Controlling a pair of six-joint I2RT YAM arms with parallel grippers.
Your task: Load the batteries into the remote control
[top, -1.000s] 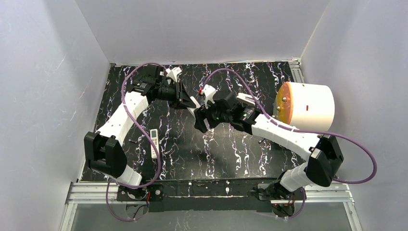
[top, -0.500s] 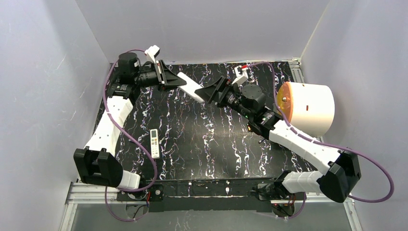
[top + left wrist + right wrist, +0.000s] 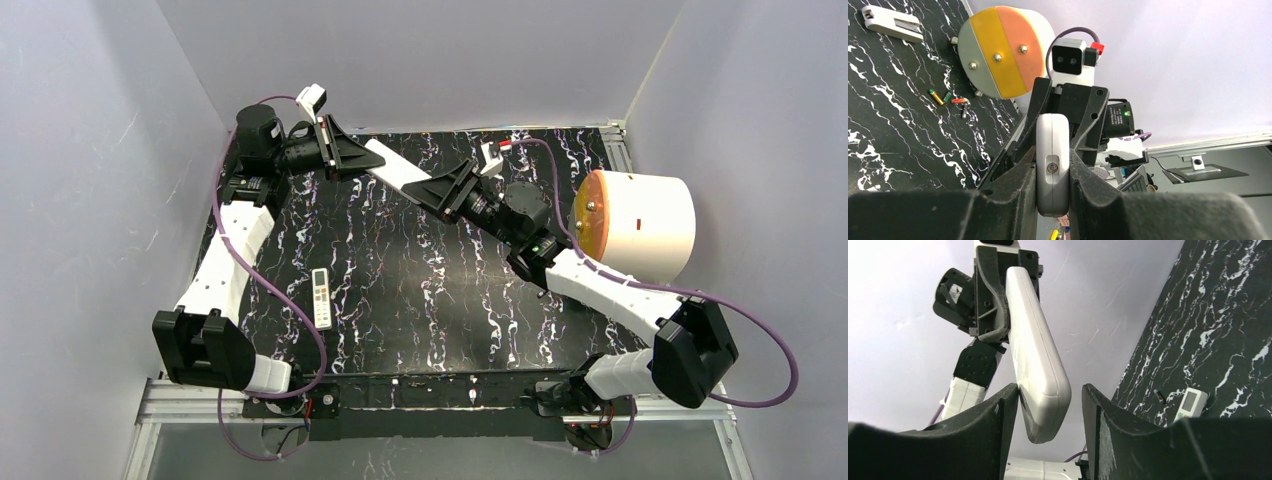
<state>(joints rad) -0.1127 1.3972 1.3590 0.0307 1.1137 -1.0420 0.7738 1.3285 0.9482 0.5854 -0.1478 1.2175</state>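
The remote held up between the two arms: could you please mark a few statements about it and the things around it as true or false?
1. The left gripper is shut on the remote. True.
2. The right gripper is clamped tight on the remote's other end. False: its jaws stand open around that end, with a gap at one finger.
3. The batteries lie on the table near the drum. True.
4. The small remote is held in the air. False: it lies on the table.
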